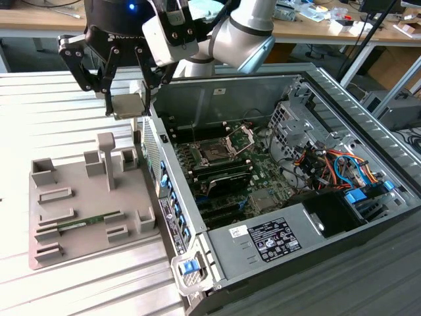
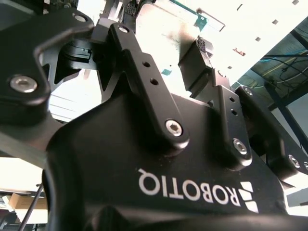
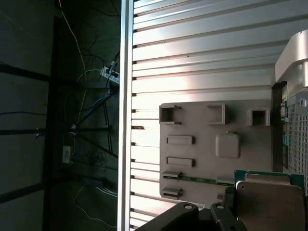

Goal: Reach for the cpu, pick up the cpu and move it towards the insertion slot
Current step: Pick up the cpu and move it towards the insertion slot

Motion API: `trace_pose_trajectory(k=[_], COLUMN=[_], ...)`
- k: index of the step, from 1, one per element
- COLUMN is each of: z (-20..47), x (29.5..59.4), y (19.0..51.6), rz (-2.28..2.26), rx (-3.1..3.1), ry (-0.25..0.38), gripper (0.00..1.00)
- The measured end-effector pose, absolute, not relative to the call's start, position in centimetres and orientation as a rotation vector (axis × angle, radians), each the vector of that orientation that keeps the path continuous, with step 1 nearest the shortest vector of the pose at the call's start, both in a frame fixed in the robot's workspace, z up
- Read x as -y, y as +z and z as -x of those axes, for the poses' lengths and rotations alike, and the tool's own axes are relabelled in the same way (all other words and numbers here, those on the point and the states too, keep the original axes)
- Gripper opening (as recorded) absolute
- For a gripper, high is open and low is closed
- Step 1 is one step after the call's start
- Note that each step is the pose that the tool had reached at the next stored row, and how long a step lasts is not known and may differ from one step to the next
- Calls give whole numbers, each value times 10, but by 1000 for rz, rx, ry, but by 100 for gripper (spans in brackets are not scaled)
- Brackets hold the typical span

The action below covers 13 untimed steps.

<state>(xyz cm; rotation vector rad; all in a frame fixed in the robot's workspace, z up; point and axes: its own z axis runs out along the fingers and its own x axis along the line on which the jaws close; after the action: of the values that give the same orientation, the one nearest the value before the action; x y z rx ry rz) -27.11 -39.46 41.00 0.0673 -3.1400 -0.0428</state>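
My gripper (image 1: 129, 106) is shut on the cpu (image 1: 127, 104), a flat silvery square held up in the air. It hangs above the far edge of the grey tray (image 1: 46, 253), just outside the open computer case's wall. The insertion slot (image 1: 214, 155) is a dark square socket in a metal frame on the motherboard, with its hinged bracket (image 1: 241, 138) raised. It lies to the exterior view's right of the gripper and lower. In the second wrist view the cpu (image 2: 161, 26) sits between the black fingers (image 2: 126, 45). The first wrist view shows the cpu (image 3: 269, 199) over the tray (image 3: 202, 120).
A thin green memory stick (image 1: 89, 221) lies in a tray recess. The tray also has raised posts (image 1: 106, 155). The case wall (image 1: 168, 197) stands between tray and motherboard. Inside the case are cables (image 1: 335, 164) and a drive cage. The table is ribbed metal (image 1: 39, 112).
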Motion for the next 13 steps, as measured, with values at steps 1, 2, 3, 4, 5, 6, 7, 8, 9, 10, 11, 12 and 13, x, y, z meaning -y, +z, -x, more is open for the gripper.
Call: trace_pose_trajectory(k=[1, 2, 3, 4, 5, 6, 7, 8, 9, 10, 11, 12, 13], z=[268, 265, 263, 262, 261, 260, 258, 256, 255, 253, 251, 248, 247], x=[395, 395, 395, 395, 395, 395, 395, 395, 395, 395, 395, 395, 395], y=[410, 410, 410, 410, 410, 410, 410, 410, 410, 410, 410, 410, 410], rz=[-67, -67, -67, -67, -67, -67, -67, -67, -67, -67, -67, -67, -67], rx=[3140, 3140, 3140, 3140, 3140, 3140, 3140, 3140, 3140, 3140, 3140, 3140, 3140], ry=[-43, -43, -43, -43, -43, -43, -43, -43, -43, -43, -43, -43, -43], gripper=[55, 55, 55, 55, 55, 55, 55, 55, 55, 55, 55, 55, 55])
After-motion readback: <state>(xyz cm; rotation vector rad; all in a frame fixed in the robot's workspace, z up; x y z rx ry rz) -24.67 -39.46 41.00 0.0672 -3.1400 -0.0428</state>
